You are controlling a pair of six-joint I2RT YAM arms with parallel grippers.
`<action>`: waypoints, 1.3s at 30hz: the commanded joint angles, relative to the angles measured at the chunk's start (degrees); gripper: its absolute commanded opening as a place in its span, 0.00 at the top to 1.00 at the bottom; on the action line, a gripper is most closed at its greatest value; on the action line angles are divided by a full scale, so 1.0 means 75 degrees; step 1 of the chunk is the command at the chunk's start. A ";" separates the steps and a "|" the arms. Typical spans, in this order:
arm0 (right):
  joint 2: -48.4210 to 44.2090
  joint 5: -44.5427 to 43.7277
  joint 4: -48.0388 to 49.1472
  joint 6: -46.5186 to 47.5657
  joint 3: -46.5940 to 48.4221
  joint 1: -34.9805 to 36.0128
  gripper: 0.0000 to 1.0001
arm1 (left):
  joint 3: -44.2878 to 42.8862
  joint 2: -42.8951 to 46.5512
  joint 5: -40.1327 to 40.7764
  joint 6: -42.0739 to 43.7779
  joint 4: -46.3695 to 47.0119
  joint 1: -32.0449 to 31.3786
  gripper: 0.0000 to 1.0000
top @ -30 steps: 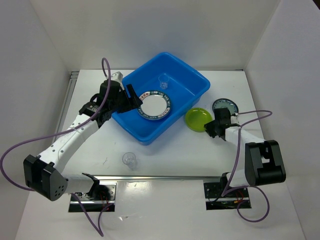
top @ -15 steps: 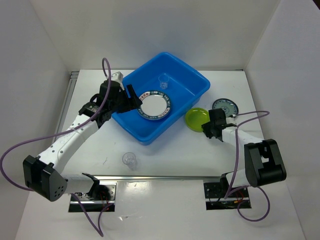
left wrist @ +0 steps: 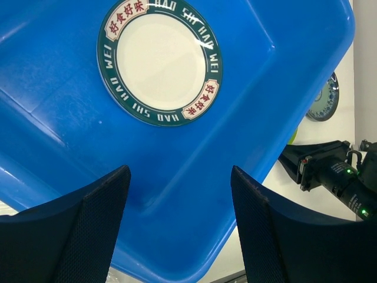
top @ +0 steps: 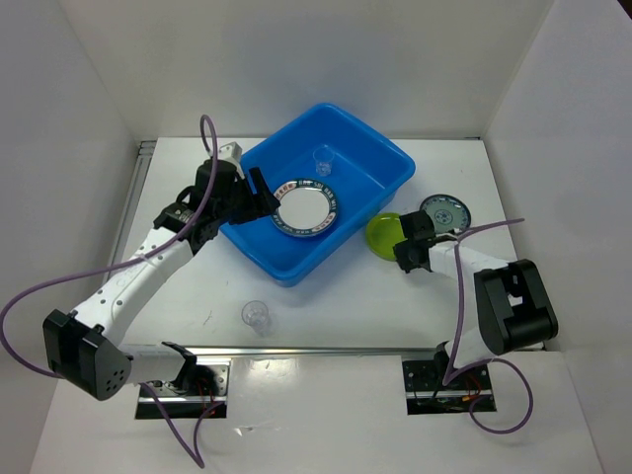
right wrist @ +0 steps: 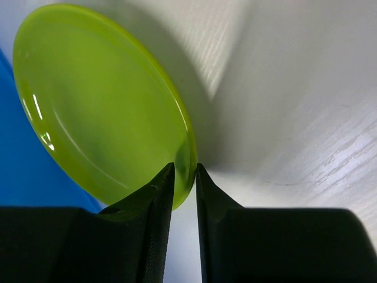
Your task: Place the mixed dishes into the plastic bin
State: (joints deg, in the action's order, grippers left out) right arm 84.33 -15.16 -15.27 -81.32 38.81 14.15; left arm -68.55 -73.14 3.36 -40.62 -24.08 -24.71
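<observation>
The lime-green plate [right wrist: 100,106] was held by its thin rim between the two fingers of the right hand [right wrist: 184,171], which were shut almost all the way with only the rim pinched between them. The rim was likely picked because a flat plate gives nothing else to grab. The plate looked tipped up a little on the held side, and it sat on the worktop [top: 346,306] just beside the right wall of the blue plastic bin [top: 370,163]. That wall stood in the way, so it was judged that the plate would have to be lifted over the rim before it could be put inside. The left hand [left wrist: 179,177] was held over the left part of the bin, its fingers spread wide apart and nothing held in them. A teal-and-red-rimmed plate [top: 305,208] was seen lying flat on the bin floor, and a clear cup [top: 323,158] was seen near the far corner of the bin. The dark teal saucer [top: 446,210] was left on the worktop near the right hand, on its far side. A second clear cup [top: 255,314] was left on the worktop in front of the bin, well apart from both hands.
</observation>
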 commanded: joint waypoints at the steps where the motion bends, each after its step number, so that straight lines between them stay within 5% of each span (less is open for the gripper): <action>1: 0.0158 -0.0697 -0.0343 -0.0805 0.0404 0.0222 0.74 | -0.0105 0.0237 0.0115 0.0143 0.0046 -0.0069 0.23; 6: -0.0005 -0.0943 -0.0507 -0.1356 0.0404 0.0374 0.99 | -0.0106 0.0378 0.0197 0.0213 -0.0024 -0.0139 0.23; 9: -0.0357 -0.1201 -0.0647 -0.1707 0.0030 0.0457 0.99 | -0.0106 0.0448 0.0350 0.0213 -0.0106 -0.0209 0.23; 19: -0.4386 -0.1951 -0.2870 -0.2247 -0.0651 0.0949 0.99 | -0.0106 0.0296 0.0256 0.0283 -0.0036 -0.0420 0.23; 26: -0.6181 -0.2817 -0.4783 -0.2037 0.0903 0.1019 0.99 | -0.0362 0.0074 0.0185 0.0283 -0.0036 -0.0420 0.23; 30: -0.5774 -0.2891 -0.3457 -0.0329 0.1937 0.1019 0.99 | -0.0503 0.0073 0.0185 0.0354 -0.0036 -0.0420 0.22; 34: -0.3156 -0.1112 -0.1962 0.1372 0.3202 0.1182 0.99 | -0.0597 0.0003 0.0267 0.0435 -0.0036 -0.0420 0.22; 39: -0.0854 -0.0348 -0.1351 0.2532 0.4913 0.2225 0.99 | -0.0983 0.0003 0.0642 0.0681 -0.0188 -0.0420 0.21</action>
State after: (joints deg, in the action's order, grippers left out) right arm 70.83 -23.20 -31.38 -71.20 70.08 27.64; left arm -71.96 -73.12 6.11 -38.39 -25.93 -27.64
